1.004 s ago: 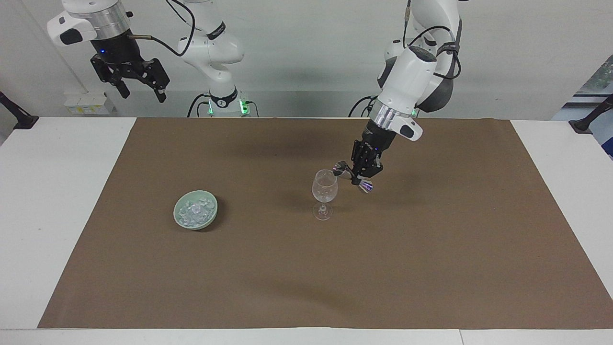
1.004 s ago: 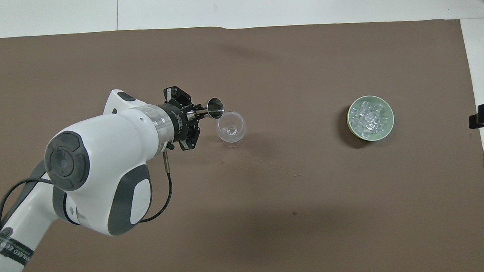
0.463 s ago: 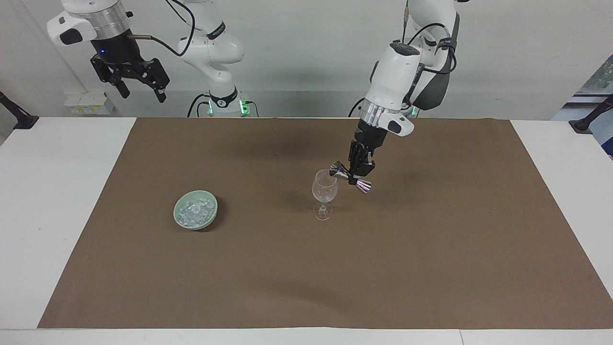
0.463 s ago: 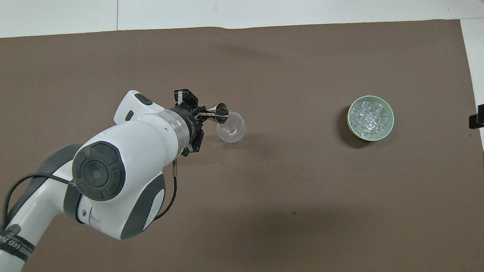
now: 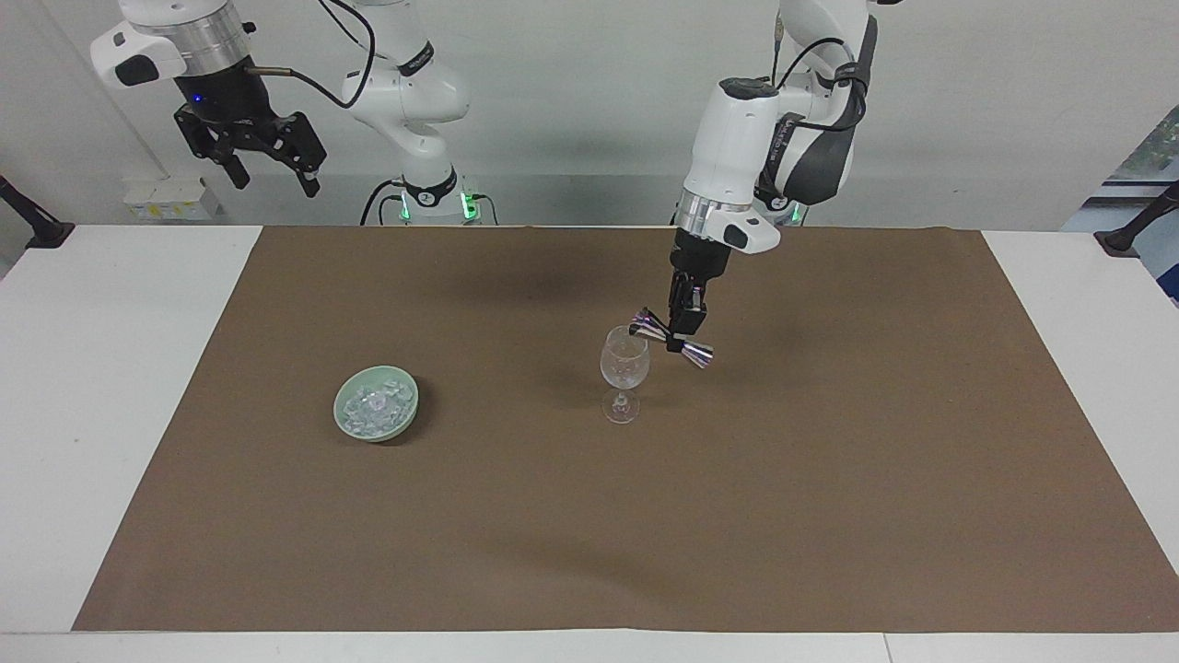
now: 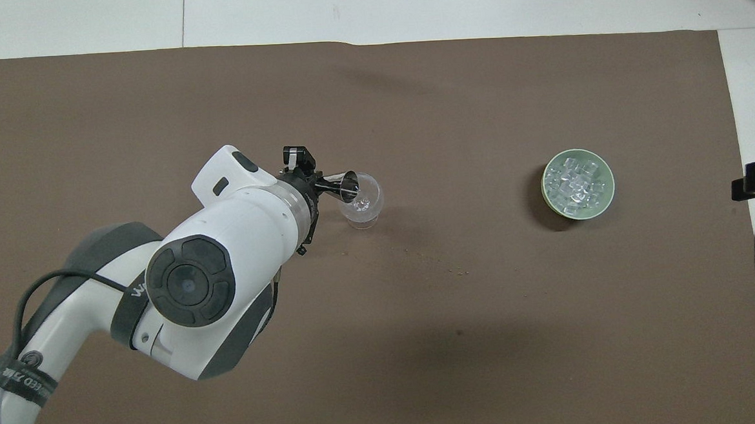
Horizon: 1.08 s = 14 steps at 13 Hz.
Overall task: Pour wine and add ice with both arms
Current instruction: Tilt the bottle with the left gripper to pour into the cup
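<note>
Ice (image 5: 376,405) sits heaped in the pale green bowl (image 5: 345,419) on the brown mat (image 5: 829,516), toward the right arm's end of the table (image 5: 110,387), well apart from the wine glass (image 5: 624,366) standing upright near the middle of the mat. Over that glass, the left pincer (image 5: 683,342) is clamped tight on the waist of a shiny double-ended jigger (image 5: 671,338), and the jigger is tipped sideways, one cup end right at the glass rim, the other pointing away toward the left arm's end. From overhead the jigger's mouth (image 6: 349,182) overlaps the rim of the glass (image 6: 365,203). Up high by its own base, the right pincer (image 5: 272,175) waits with fingers spread wide, holding nothing.
</note>
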{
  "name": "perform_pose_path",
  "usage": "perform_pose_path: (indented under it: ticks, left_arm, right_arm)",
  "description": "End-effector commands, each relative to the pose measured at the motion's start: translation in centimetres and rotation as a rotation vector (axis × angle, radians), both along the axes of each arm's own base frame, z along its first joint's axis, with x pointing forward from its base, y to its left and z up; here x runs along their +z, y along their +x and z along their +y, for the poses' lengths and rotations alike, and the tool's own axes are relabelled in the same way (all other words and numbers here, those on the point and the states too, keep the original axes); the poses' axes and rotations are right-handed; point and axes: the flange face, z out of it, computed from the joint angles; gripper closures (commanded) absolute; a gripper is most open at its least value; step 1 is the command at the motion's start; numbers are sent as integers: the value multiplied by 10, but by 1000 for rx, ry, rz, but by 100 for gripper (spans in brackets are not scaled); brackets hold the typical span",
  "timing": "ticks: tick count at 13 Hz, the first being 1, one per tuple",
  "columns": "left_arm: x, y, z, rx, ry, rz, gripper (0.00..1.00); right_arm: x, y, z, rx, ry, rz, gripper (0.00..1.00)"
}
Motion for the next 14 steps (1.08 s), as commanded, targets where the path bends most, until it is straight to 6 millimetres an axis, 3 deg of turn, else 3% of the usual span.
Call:
perform_pose_path:
  ticks: [1, 6, 14]
  left_arm:
    - [8, 0, -3, 22, 56, -34, 100]
    - [15, -2, -7, 5, 128, -75, 100]
    - [23, -21, -32, -108, 300, -171, 100]
  right_arm:
    - [1, -4, -1, 19, 21, -2, 0]
    - [1, -4, -1, 18, 21, -2, 0]
    - [1, -4, -1, 18, 21, -2, 0]
